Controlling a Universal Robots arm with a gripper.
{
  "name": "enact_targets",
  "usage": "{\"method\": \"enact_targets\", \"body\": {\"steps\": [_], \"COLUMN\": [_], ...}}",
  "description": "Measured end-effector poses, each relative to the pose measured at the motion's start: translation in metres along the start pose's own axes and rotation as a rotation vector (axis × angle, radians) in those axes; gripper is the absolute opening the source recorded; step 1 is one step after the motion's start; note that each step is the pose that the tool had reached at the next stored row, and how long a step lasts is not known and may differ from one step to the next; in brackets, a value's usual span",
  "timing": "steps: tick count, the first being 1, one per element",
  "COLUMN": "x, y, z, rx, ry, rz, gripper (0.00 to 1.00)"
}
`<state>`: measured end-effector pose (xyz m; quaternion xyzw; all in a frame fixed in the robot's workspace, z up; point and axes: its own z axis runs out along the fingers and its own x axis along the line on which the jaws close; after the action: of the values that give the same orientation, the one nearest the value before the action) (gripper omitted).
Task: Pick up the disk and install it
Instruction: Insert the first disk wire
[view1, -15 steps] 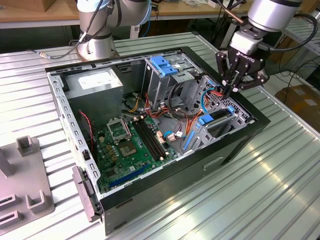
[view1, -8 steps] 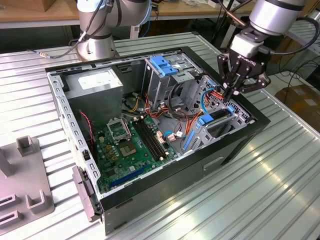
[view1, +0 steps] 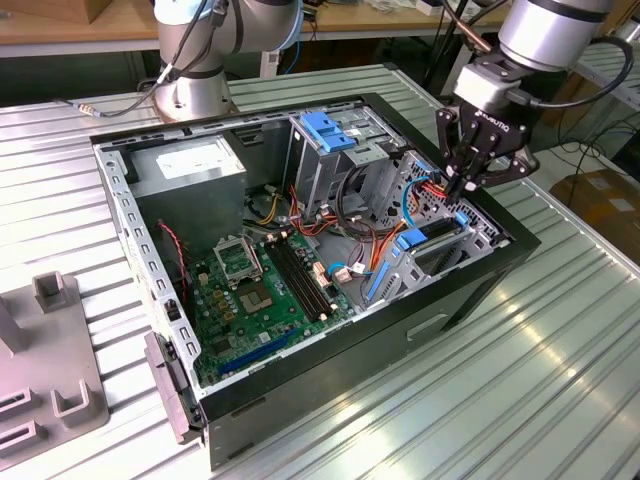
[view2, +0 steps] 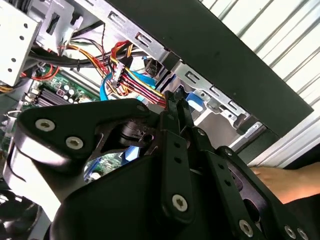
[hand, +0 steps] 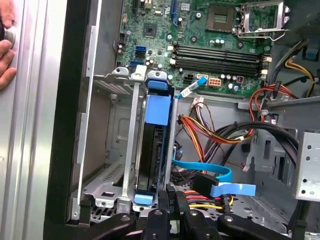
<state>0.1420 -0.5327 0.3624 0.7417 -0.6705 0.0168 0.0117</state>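
Bright blue plastic is framing the disk (hand: 152, 145), which is standing on edge inside the metal drive cage (hand: 107, 150) at the front corner of the open computer case (view1: 470, 300) (its dark side is facing the camera in the first wrist view, with a broad blue tab across the upper part and smaller blue clips at each end). In the exterior view the same blue bracket is showing in the cage, just below the gripper (view1: 470, 185). The gripper is hanging right over that cage, fingers pointing down and drawn close together at the tips; whether they are pinching anything, I cannot tell. In the first wrist view the black fingers (hand: 167, 207) are sitting at the near end of the disk. A blue flat cable (hand: 220, 182) is lying beside the cage, near a bundle of red and yellow wires (view2: 132, 77). The green motherboard (view1: 265, 285) is covering the case floor. A person's hand (hand: 6, 50) is resting on the ribbed metal table (view1: 540, 380) outside the case.
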Motion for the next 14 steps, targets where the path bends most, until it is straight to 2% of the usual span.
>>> {"method": "enact_targets", "body": {"steps": [4, 7, 8, 9, 10, 11, 14], "x": [0.0018, 0.0077, 0.0122, 0.0117, 0.0115, 0.0135, 0.019], "y": [0.0052, 0.0069, 0.0077, 0.0135, 0.0164, 0.0167, 0.0173], "z": [0.0004, 0.0009, 0.0027, 0.0046, 0.008, 0.0086, 0.0101], "rx": [-0.0005, -0.0003, -0.0008, -0.0023, 0.0003, 0.0007, 0.001], "ry": [-0.0002, -0.002, -0.0039, -0.0034, -0.0333, -0.0397, -0.0434], "rz": [0.012, 0.012, 0.026, 0.062, 0.063, 0.063, 0.063], "gripper": [0.17, 0.17, 0.17, 0.17, 0.17, 0.17, 0.17]}}
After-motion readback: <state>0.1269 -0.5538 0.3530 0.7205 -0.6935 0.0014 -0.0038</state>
